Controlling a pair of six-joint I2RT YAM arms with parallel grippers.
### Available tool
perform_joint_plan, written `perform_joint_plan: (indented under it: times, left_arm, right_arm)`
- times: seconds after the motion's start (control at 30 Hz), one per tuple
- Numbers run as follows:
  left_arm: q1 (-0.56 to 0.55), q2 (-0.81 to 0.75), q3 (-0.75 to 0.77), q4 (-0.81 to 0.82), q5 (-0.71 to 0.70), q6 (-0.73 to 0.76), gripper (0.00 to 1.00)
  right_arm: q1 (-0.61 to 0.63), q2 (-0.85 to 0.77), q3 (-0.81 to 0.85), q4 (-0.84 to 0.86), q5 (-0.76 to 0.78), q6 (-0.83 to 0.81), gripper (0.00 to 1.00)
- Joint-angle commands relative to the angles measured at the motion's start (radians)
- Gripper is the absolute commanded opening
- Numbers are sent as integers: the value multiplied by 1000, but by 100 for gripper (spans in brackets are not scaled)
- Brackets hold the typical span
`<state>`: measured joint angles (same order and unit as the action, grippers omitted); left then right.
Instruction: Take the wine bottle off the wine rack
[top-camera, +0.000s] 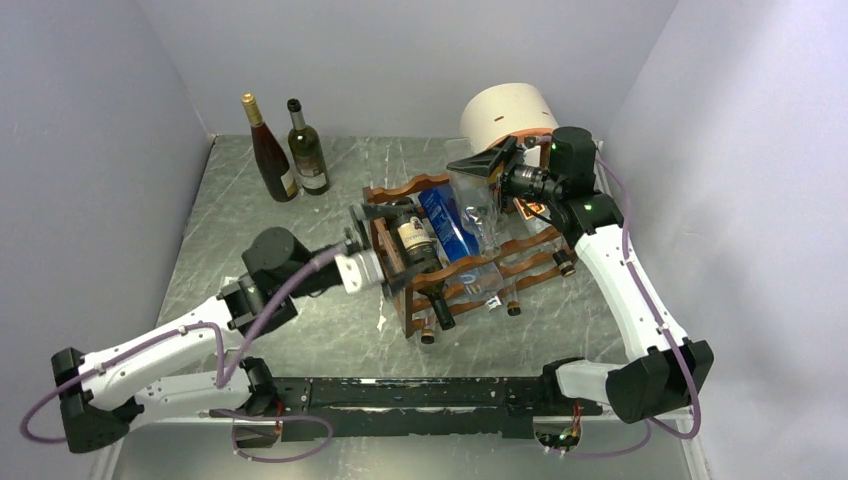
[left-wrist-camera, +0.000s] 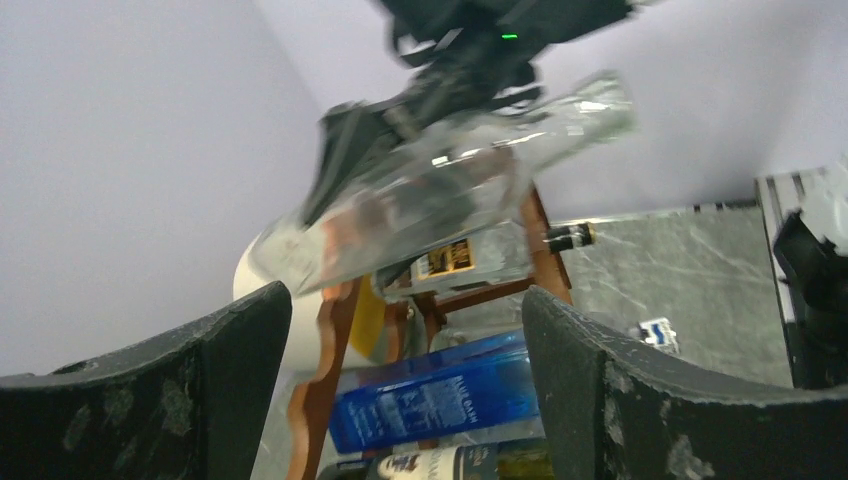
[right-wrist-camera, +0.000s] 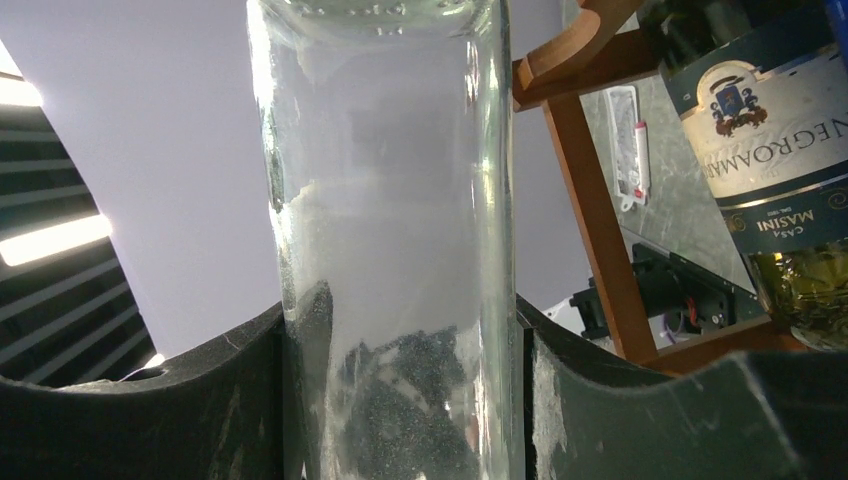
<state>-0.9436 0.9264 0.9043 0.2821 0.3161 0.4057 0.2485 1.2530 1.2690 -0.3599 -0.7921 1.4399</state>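
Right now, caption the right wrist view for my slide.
Right gripper clamped on a clear glass bottle, with the wine rack and a labelled wine bottle beyond it.

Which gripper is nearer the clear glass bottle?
Right. The right gripper clamps the clear glass bottle; the left gripper, jaws open, sits apart from it, over the left end of the wine rack.

a robot test cell in a lab is indicated by plain lavender walls (top-camera: 400, 50) boxed around a grey marbled table (top-camera: 250, 230), two cabled white arms (top-camera: 150, 350) bolted to a black rail (top-camera: 420, 395), and a wine rack (top-camera: 540, 262) and bottles (top-camera: 272, 155) on it.
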Motion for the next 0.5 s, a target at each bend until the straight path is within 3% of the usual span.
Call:
perform_joint_plan:
  times: [0.0,0.2,0.47]
  left_arm:
    - [-179,29,49,-24,-233,350,91]
    - [-341,150,88,55,-406,609,94]
    - [-349,286,161,156,-483,805,96]
  right_arm:
    - [19,-21,57,-19,-7,-6,0]
    - [21,-46,19,38,-40,27,0]
    - [24,-71,31,30,-30,9,0]
